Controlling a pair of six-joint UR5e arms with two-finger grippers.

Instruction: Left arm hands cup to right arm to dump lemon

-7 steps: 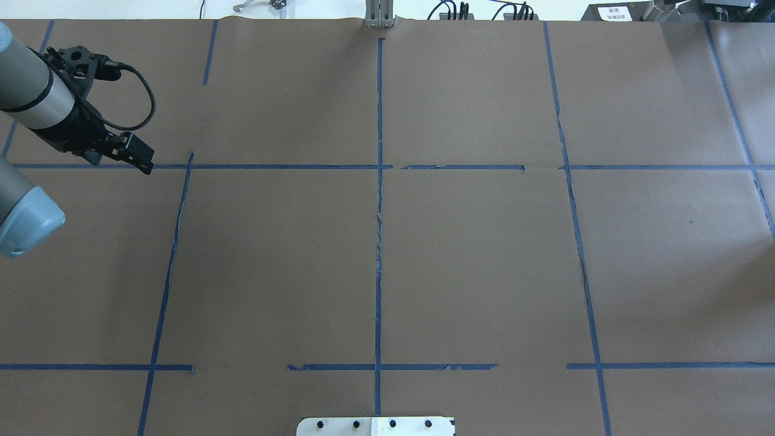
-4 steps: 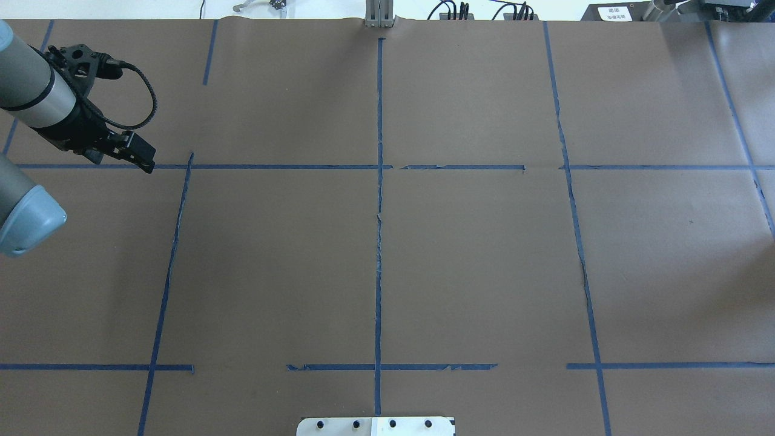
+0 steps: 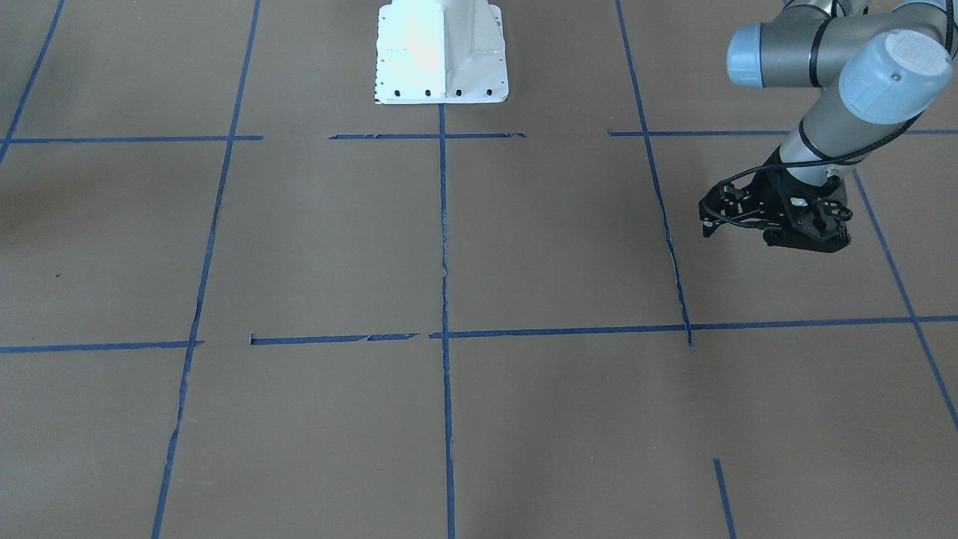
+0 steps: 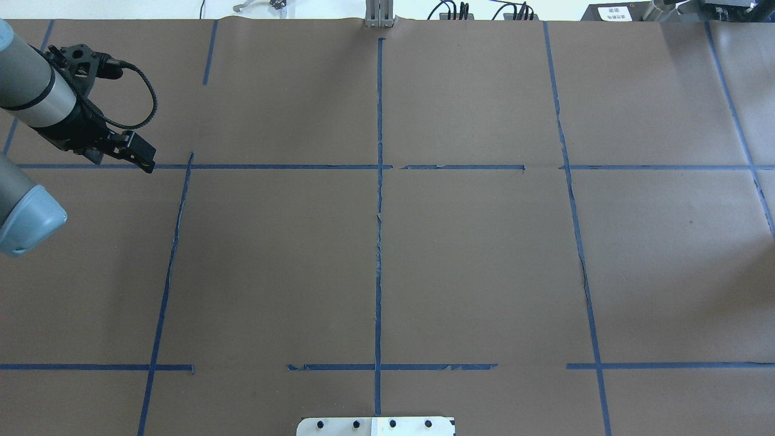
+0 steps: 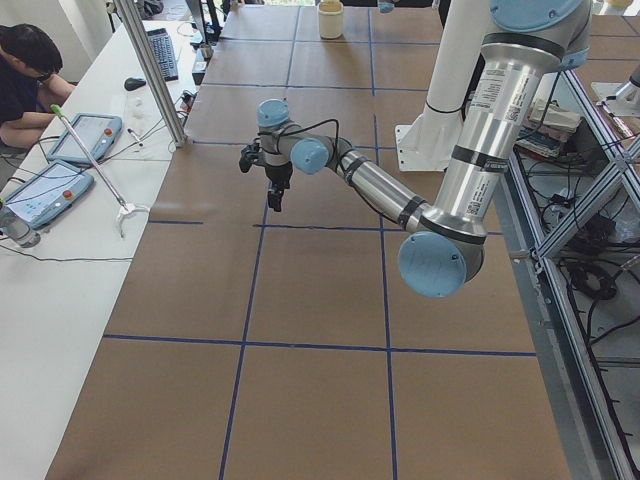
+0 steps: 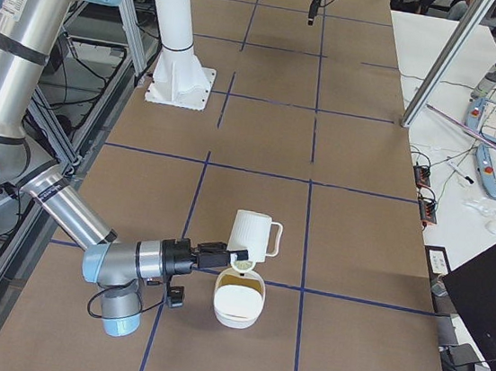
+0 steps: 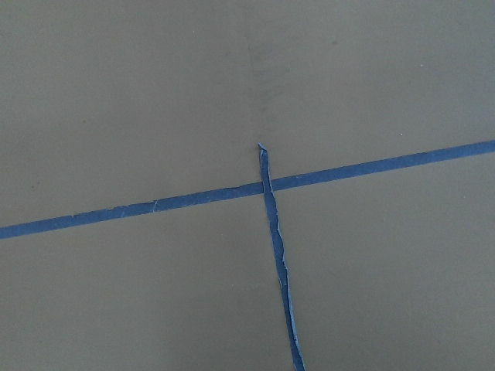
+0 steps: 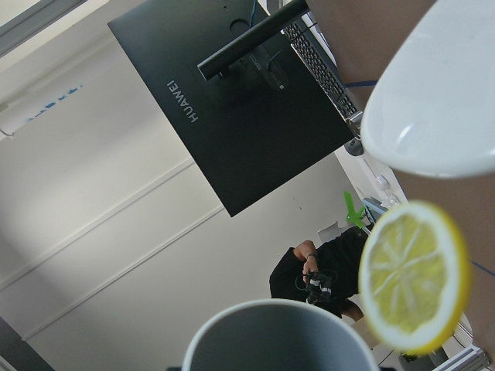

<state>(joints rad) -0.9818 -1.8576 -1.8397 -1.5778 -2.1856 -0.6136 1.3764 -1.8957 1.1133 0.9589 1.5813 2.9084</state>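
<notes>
Holding the cup, right hand, opening unclear, lemon at rim

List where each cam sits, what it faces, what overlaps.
Front-facing: across table, facing robot base; left gripper view-right.
Overhead: behind robot, looking down; left gripper view-left.
Exterior left: table end; left arm near.
Exterior right: opposite end; right gripper at cup.
Left wrist: down on tape cross; no body.
Right wrist: past cup rim, lemon; no fingers.
Shared: both right views show cup, white bowl.
</notes>
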